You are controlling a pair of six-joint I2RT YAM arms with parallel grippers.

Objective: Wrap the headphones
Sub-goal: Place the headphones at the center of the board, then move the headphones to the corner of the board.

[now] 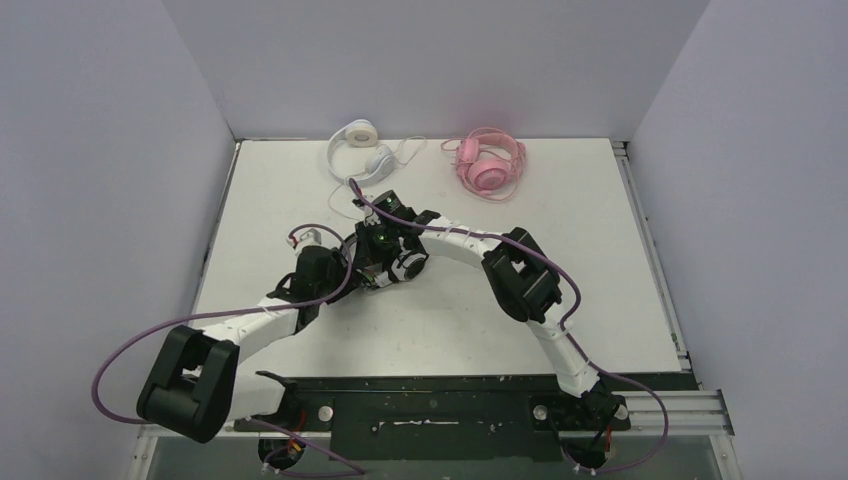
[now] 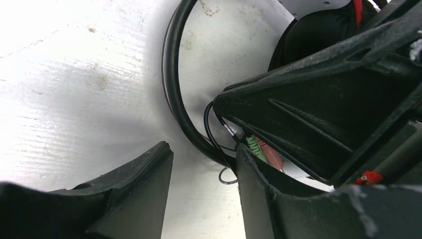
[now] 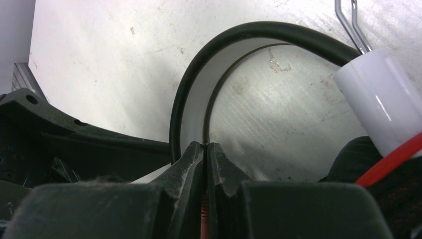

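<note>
Evidently the work is on the black-and-white headset [image 3: 249,31], one of three, and the step in hand is gathering its cord. The right arm's [image 1: 520,275] jaws are pressed together, tips down on the surface [image 3: 99,59] just inside the curve of the headband [image 2: 171,74]. They appear to pinch the thin black cable [image 2: 209,124], though the right wrist view shows only a hairline slit between them. Seen from the left wrist, that cable loops out from the tips of the right jaws, and the green and pink plugs [image 2: 261,149] lie right against them. The left arm's [image 1: 250,330] jaws stand spread, with a small loop of the thin black cable between them. The headband arcs across just beyond their tips, and one of them sits next to the plugs.

The cord does not look wound round anything yet, so the wrapping seems barely begun. The next move probably calls for the left jaws to steady the headband or close on a free length of cable. The right jaws would then carry the plug end round the band, keeping the thin cord taut without letting it slip. The white headset [image 1: 360,150] and the pink headset [image 1: 490,165] lie well beyond both pairs of jaws, at the far side of the surface, the white one's cord trailing loose.

No brand, label or writing can be read in any of these views.
</note>
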